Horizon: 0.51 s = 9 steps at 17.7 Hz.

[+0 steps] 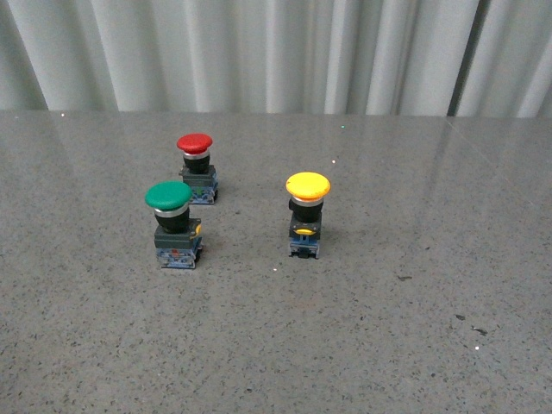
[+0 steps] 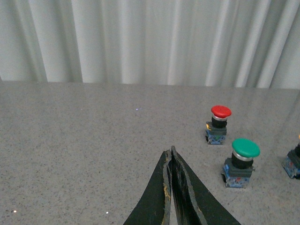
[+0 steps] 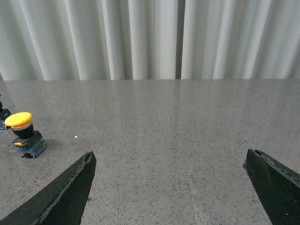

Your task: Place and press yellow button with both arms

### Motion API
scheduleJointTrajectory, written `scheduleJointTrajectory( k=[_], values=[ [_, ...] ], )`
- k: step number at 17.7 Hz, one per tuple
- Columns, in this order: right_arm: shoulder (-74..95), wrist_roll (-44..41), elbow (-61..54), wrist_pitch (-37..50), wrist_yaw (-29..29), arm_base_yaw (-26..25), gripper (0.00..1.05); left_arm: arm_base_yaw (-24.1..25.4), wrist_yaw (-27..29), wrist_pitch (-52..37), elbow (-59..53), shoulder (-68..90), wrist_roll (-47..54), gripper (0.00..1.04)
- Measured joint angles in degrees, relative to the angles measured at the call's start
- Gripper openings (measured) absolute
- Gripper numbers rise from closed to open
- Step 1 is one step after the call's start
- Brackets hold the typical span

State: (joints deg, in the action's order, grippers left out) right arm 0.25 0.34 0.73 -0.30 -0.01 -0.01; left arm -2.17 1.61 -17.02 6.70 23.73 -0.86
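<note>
You've got three push-buttons standing upright on the grey speckled tabletop (image 1: 388, 328), one of each colour. The yellow button (image 1: 307, 216) has a smooth, rounded mushroom cap, a silver collar, a black body and a bluish base. It's roughly mid-table, to the right of the other two and well apart from them. The green-capped button (image 1: 175, 224) is on the left, nearer the robot, and the red-capped button (image 1: 197, 168) is just behind it, same build. A white pleated curtain (image 1: 259, 52) hangs behind in soft vertical folds. Your left gripper (image 2: 169, 152) has its flat black fingers pressed together into a scuffed point, holding nothing. Your right gripper (image 3: 168, 157) is spread wide and empty, and the yellow button stands outside its fingers, well clear.
</note>
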Motion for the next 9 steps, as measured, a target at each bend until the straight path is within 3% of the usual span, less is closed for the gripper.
scheduleJointTrajectory(
  k=[1,9],
  values=[
    [0.00,0.00,0.00,0.07,0.02,0.00,0.98,2.43,-0.72,0.35,-0.68,-1.18,0.02,0.02],
    [0.00,0.00,0.00,0.02,0.02,0.00,0.98,2.12,-1.62,3.67,-3.54,-7.28,0.04,0.02]
  ],
)
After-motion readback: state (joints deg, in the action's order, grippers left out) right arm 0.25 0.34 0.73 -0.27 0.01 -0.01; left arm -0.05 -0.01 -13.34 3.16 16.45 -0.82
